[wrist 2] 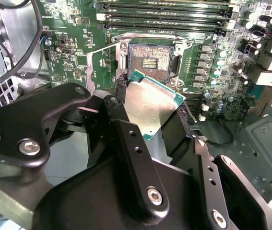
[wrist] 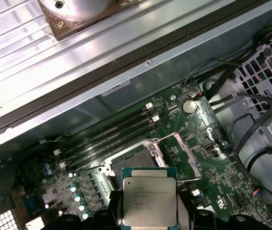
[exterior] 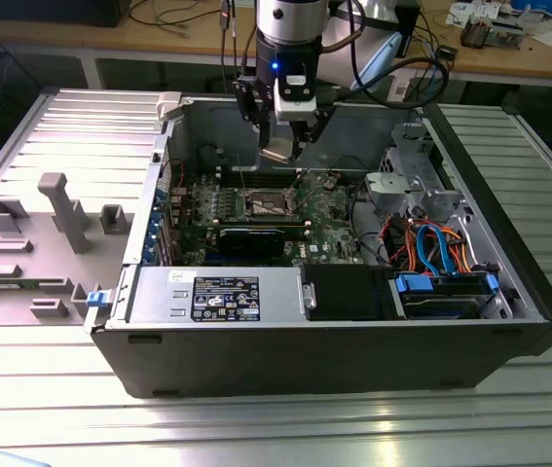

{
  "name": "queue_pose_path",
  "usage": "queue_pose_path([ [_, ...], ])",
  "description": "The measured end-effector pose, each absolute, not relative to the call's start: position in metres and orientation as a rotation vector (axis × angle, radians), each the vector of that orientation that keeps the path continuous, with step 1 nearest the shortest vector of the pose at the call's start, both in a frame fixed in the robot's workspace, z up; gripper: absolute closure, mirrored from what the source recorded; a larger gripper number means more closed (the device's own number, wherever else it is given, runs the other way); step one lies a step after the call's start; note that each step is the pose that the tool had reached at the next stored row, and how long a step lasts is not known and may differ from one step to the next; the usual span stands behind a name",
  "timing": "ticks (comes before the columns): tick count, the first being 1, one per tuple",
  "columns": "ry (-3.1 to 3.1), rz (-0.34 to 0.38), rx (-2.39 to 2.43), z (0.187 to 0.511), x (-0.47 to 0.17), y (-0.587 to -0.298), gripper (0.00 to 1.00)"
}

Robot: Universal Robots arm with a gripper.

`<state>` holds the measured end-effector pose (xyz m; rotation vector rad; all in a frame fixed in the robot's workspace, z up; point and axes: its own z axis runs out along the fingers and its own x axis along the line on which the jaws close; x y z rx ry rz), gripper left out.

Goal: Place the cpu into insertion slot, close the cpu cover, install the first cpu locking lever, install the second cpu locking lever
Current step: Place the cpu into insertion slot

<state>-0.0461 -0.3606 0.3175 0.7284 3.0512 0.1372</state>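
A: What is the tool (exterior: 283, 154) doing?

B: It is clamping the cpu (wrist 2: 150, 108). Its black fingers (wrist 2: 119, 112) are pressing on two opposite edges of the chip, silver side up.

A: And where is the cpu sitting?

B: It is hanging in the air inside the open case (exterior: 305, 360), over the green board (wrist 2: 200, 62) and near the slot (wrist 2: 149, 60), not in it. In the second wrist view it is tilting, with one corner pointing towards the slot.

A: Is the slot lying open?

B: Yes. Its dark centre is showing bare in both wrist views, and the cover (wrist: 188, 156) is standing raised at one side of it, its window open. Long black memory slots (wrist 2: 164, 14) are running along another side.

A: Any writing showing?

B: Several lines of dark print are running across the cpu's silver top in the first wrist view. In the exterior view a black label (exterior: 227, 297) with white print is sitting on the grey power supply (exterior: 159, 297) at the case's near wall, too fine to make out.

A: What is the case resting on?

B: It is lying on its side on a ribbed metal worktop (exterior: 256, 428). A grey fixture (exterior: 61, 209) is standing towards the exterior view's left.
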Motion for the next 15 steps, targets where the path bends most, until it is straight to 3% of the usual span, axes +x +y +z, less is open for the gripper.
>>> queue_pose_path([
  [15, 3.034, 0.137, 0.789, 0.3165, -0.0461, -0.3606, 0.45],
])
